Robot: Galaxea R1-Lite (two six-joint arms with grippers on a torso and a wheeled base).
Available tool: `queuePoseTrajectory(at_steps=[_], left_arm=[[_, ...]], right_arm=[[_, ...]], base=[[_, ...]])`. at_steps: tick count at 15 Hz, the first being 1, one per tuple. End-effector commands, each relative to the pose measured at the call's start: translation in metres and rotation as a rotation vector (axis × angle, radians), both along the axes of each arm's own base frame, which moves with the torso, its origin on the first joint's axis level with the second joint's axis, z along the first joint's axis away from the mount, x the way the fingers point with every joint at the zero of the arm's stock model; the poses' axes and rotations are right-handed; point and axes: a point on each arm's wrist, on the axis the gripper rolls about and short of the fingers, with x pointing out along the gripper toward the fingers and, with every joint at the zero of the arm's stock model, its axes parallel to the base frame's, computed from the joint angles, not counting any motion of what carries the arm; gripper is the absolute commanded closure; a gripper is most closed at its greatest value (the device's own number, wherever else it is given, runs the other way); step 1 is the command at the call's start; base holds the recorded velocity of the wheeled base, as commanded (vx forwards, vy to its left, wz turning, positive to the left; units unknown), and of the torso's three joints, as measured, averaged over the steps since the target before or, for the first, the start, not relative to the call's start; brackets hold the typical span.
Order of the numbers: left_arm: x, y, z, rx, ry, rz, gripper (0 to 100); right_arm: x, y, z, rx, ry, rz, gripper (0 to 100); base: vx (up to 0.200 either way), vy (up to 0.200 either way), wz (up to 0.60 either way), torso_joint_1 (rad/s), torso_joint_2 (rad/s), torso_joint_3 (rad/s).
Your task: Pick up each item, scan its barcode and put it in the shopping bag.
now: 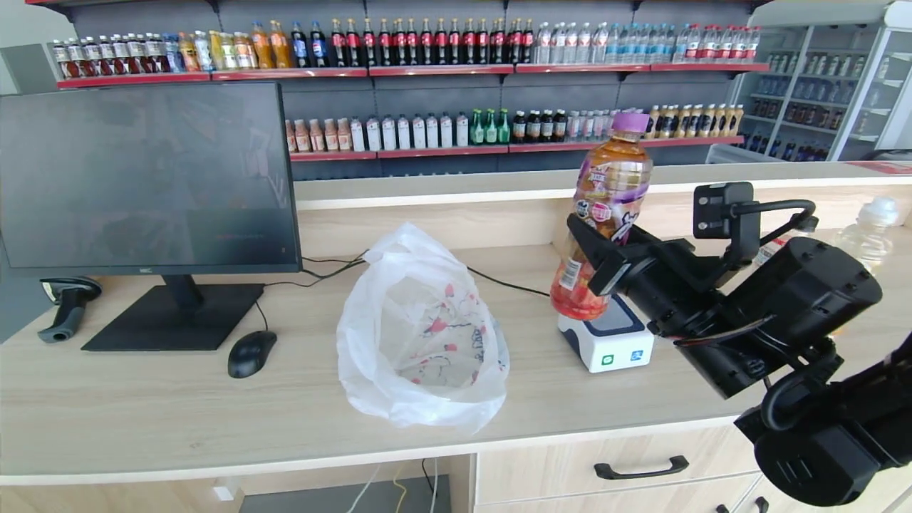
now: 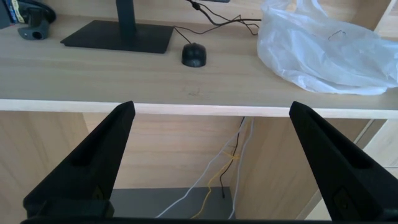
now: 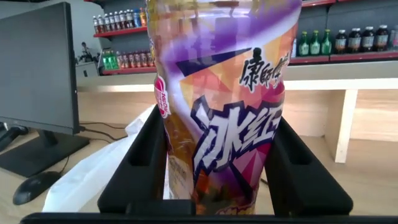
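scanning step judged in hand at the pale wooden checkout counter (image 1: 178,413). right gripper (image 1: 595,256), black fingers clamped on the lower body of a clear plastic bottle of amber tea with purple cap and purple-and-orange label (image 1: 609,206), held upright with a slight lean, base just above the small white scanner box with a blue-grey top (image 1: 613,345). from the right wrist, the same bottle (image 3: 230,106) wedged snugly between both fingers. barcode not made out from here. left gripper (image 2: 211,109) low beside the counter's front edge, fingers spread wide, gripping nothing. white translucent plastic shopping bag with a red print (image 1: 363,335) slumped mid-counter, mouth open upward, near the scanner box on the robot's left of it, apart from the bottle; contents hard to tell through the plastic. a second clear plastic bottle with a pale cap (image 1: 866,231) at the counter's far right, probably awaiting its turn. dark flat monitor (image 1: 142,171), black mouse (image 1: 251,353) and black handheld scanner (image 1: 68,306) further to the left. next, most likely: turn the label's barcode to the scanner window, then carry the bottle leftward over the bag's mouth and lower it in before loosening the grip, minding the flimsy plastic walls, apt to fold inward.
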Motion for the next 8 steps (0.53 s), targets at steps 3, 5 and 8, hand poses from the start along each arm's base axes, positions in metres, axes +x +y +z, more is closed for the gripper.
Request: queuePoseTrajectory(at_steps=[3,5,8], left_arm=[[0.0000,0.0000,0.0002,0.000,-0.002,0.000,0],[0.0000,0.0000,0.0002,0.001,-0.002,0.000,0],[0.0000,0.0000,0.0002,0.000,-0.002,0.000,0]], right_arm=[[-0.0023,0.0045,-0.0003,-0.001,-0.001,0.017,100],[-0.0034,0.0061,-0.0007,-0.002,0.000,0.021,100],[-0.0052,0.0095,-0.0012,-0.002,0.002,0.035,100]], base=[[0.000,0.200,0.00,-0.001,0.00,0.004],[0.000,0.100,0.00,-0.001,0.00,0.001],[0.000,0.000,0.00,0.000,0.00,0.000]])
